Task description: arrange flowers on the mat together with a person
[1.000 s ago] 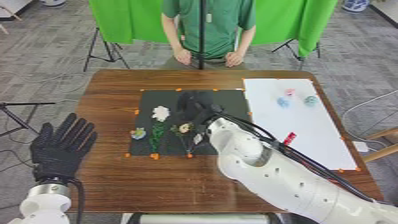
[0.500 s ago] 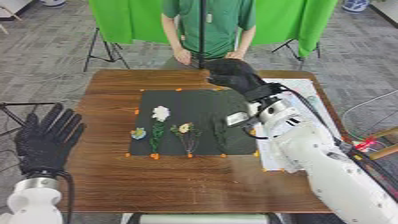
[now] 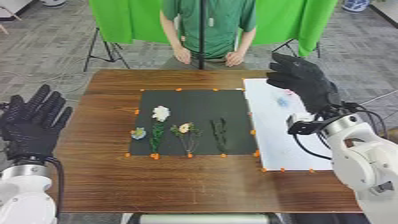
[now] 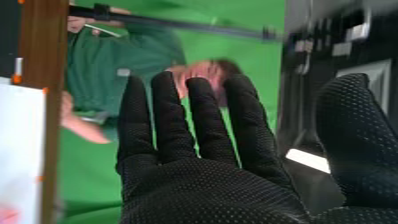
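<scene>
Left robot hand (image 3: 32, 132): I'm holding it fingers spread left of the dark mat (image 3: 200, 105), likely to leave room. On the mat, blue bloom (image 3: 139, 133), white flower (image 3: 161, 113), cream flower (image 3: 185, 128) and dark sprig (image 3: 219, 136) are lying side by side, presumably for even spacing. Right of the mat, white sheet (image 3: 298, 142) is carrying pale-blue flower (image 3: 283, 102), probably stock. There I'm holding right robot hand (image 4: 209, 192) spread, pinching nothing.

On mat (image 3: 200, 106), left to right: blossom (image 3: 138, 133), two flowers (image 3: 161, 114), stem (image 3: 219, 136); sheet (image 3: 277, 137) right of mat.
</scene>
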Controlling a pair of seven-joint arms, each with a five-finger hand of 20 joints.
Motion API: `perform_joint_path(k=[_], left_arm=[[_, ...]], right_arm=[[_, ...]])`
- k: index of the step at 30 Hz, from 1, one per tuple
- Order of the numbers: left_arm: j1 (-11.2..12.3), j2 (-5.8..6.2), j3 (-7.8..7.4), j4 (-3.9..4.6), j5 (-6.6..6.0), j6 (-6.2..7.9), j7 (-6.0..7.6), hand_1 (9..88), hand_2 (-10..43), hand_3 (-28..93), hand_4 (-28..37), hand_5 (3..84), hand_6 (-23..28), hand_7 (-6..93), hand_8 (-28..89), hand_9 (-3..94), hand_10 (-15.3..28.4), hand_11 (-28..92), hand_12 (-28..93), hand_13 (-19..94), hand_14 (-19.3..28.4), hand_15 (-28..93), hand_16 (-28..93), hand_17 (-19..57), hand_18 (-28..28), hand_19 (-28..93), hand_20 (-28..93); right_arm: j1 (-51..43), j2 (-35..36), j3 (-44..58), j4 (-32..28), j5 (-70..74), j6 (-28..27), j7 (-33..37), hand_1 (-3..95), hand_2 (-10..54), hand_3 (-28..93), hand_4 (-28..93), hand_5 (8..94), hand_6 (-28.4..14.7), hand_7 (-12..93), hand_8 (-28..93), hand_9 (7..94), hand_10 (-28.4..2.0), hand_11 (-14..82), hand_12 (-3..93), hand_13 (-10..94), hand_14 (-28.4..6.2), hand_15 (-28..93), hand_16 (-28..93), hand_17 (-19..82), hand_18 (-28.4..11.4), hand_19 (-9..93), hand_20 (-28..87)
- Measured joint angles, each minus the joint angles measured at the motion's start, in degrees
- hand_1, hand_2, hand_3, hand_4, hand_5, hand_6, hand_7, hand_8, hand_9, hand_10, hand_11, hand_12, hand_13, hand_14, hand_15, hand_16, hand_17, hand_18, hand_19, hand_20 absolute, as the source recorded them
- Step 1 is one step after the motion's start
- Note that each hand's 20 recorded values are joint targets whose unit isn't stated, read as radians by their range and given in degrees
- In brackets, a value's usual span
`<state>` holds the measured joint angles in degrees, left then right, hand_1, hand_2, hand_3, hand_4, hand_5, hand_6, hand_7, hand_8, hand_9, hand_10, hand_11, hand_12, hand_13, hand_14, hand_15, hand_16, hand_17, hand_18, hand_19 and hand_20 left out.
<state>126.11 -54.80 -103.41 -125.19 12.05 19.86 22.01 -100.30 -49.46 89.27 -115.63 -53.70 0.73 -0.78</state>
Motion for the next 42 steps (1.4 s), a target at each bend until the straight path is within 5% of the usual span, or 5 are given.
perform_joint_path(k=[11,28,42], left_arm=[[1.2,-1.52,-0.74,-0.99,-0.79,0.42,1.55,20.0,17.6,72,-28.3,40.3,7.7,12.2,-9,34.1,14.3,17,8,23,13.3,26,-7,-6.7,14.8,36,13],[1.4,-2.06,-0.72,-1.0,-1.21,0.19,1.82,19.1,17.8,73,-28.3,42.1,8.3,12.6,-9,35.2,15.0,17,8,25,14.3,28,-7,-6.7,15.3,37,13],[1.5,-2.07,-0.43,-1.28,-4.42,1.93,2.88,18.9,17.9,74,-28.3,43.5,8.6,13.0,-9,36.9,15.2,18,8,26,14.5,29,-7,-6.7,15.6,38,14]], right_arm=[[-6.1,-1.2,4.2,-1.4,2.6,3.1,-4.2,17.8,9.5,74,-21,40.1,-2.6,10,-8,38.4,-14.0,3.9,15.6,32,-14.9,8,29,11,-17.5,35,14],[-8.3,-3.1,5.7,-3.1,0.9,0.5,-3.1,18.3,9.5,74,-21,42.5,-2.7,11,-8,38.8,-14.0,4.0,15.5,33,-15.0,8,30,11,-17.5,35,14],[-8.1,-3.1,5.8,-3.0,0.9,0.3,-2.0,19.0,9.3,74,-21,42.9,-2.6,11,-8,39.1,-14.2,4.1,15.6,32,-15.1,8,30,10,-17.5,35,14]])
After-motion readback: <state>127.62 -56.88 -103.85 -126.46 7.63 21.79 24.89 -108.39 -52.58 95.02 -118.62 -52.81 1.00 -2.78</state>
